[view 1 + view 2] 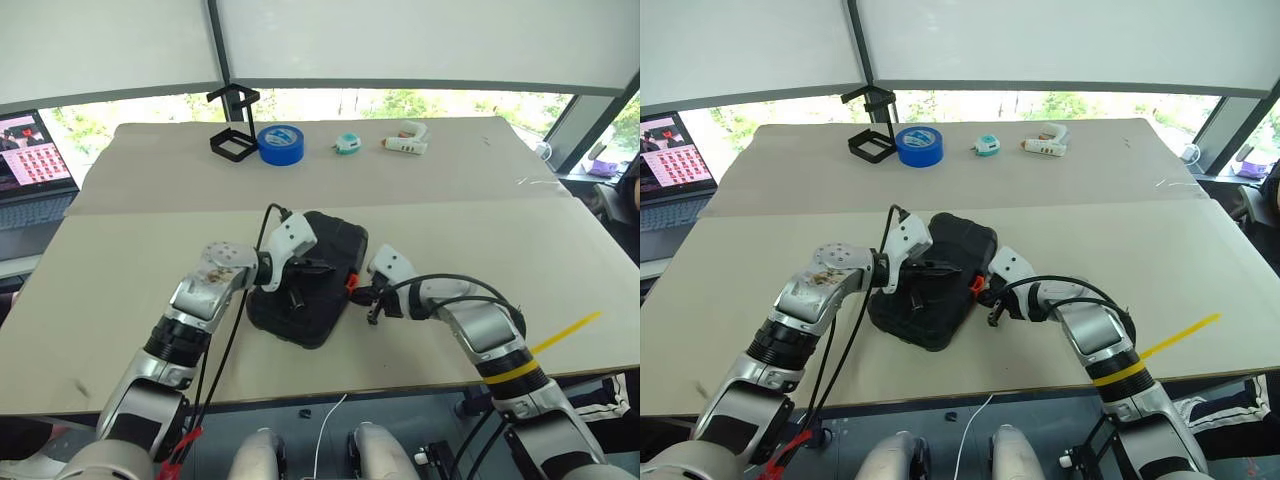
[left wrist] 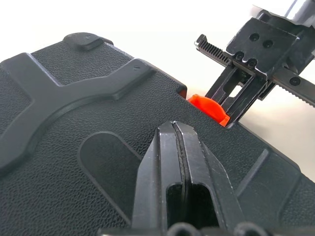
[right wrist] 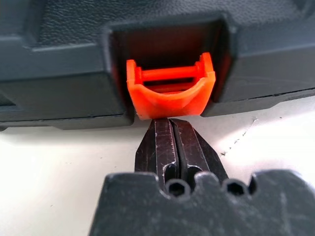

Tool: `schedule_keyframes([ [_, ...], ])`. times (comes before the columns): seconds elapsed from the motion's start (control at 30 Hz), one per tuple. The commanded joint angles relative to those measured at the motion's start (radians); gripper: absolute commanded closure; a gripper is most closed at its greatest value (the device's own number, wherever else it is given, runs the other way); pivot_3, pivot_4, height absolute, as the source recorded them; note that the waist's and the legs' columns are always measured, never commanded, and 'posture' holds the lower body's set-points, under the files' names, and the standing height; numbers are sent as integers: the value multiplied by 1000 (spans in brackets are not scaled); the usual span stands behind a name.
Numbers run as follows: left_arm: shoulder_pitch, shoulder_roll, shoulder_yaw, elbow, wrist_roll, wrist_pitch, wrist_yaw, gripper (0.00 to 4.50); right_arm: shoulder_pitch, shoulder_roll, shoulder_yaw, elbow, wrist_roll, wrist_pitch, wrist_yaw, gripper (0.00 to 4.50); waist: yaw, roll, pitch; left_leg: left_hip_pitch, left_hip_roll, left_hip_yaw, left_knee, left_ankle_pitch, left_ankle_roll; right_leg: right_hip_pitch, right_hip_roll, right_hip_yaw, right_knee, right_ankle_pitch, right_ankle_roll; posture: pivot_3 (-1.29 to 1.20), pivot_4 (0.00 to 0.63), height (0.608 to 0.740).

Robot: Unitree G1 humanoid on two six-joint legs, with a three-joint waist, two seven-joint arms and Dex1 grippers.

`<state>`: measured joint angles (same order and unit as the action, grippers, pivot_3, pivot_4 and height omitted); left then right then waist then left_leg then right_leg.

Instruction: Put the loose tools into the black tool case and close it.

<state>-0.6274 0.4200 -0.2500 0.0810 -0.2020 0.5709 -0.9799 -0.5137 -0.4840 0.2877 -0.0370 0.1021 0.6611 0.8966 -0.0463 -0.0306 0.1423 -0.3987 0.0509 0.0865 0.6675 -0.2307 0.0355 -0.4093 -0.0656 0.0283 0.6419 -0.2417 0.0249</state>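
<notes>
Pale tabletop (image 1: 120, 300) by bright windows (image 1: 450, 105); black tool case (image 1: 325, 240) lies closed, both jaws shut, empty, right at orange latch (image 3: 170, 91)

the black tool case (image 1: 310, 290) under my arms is matte black with a fine pebbled grain on its lid, and its latch (image 3: 170, 91) is bright orange. my left gripper (image 2: 175, 129) and my right gripper (image 3: 171, 125) both have plain black fingers. the table (image 1: 500, 230) is pale beige. at its far edge stand a black wire-frame stand (image 1: 234, 124), a vivid blue tape roll (image 1: 281, 144), a small teal-and-white object (image 1: 347, 144), and a white glue gun (image 1: 407, 140) with an orange tip. a yellow strip (image 1: 565, 332) lies near my right arm.
</notes>
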Motion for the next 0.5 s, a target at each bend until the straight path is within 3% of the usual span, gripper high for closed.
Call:
schedule_keyframes([
  [0.03,94,8,53,24,-45,-13,-4,4235,27,-66,-64,-92,47,-114,69,4500,1,0,0,0,0,0,-1,0,0,-1,0,1,0,0,0,0,150,740],
  [0.1,125,36,115,-30,-89,-59,-40,3838,69,-107,-118,-84,66,-181,88,4500,3,0,0,0,0,0,-2,0,0,-1,0,1,-1,0,0,0,150,740],
  [0.2,187,98,220,-112,-156,-134,-93,2738,138,-177,-195,-77,114,-255,145,3717,5,0,0,-2,-1,1,-4,0,0,-3,0,2,-2,0,0,0,150,740],
  [0.3,255,166,326,-160,-200,-181,-103,1708,192,-220,-263,-38,129,-383,172,2735,5,0,1,-8,-1,4,-4,0,-1,-12,-1,4,0,0,0,0,150,740],
  [0.33,285,192,365,-171,-209,-193,-102,1182,210,-229,-288,-14,134,-446,184,2249,6,-1,1,-8,-1,4,-4,0,-1,-12,-1,4,0,0,0,0,150,740],
  [0.37,308,210,389,-181,-215,-201,-100,1001,223,-235,-306,3,139,-491,192,2053,7,-1,2,-8,-1,4,-4,0,-1,-12,-1,4,-1,0,0,0,150,740],
  [0.43,392,254,463,-181,-194,-253,-76,115,260,-253,-350,58,162,-613,247,1226,11,-2,3,-9,-1,5,-4,0,-1,-13,-2,4,-1,0,0,0,150,740],
  [0.5,488,287,534,-167,-165,-331,-63,0,295,-268,-389,103,191,-683,298,612,13,-3,4,-9,-1,5,-4,0,-1,-13,-3,4,-2,-1,1,0,150,740],
])
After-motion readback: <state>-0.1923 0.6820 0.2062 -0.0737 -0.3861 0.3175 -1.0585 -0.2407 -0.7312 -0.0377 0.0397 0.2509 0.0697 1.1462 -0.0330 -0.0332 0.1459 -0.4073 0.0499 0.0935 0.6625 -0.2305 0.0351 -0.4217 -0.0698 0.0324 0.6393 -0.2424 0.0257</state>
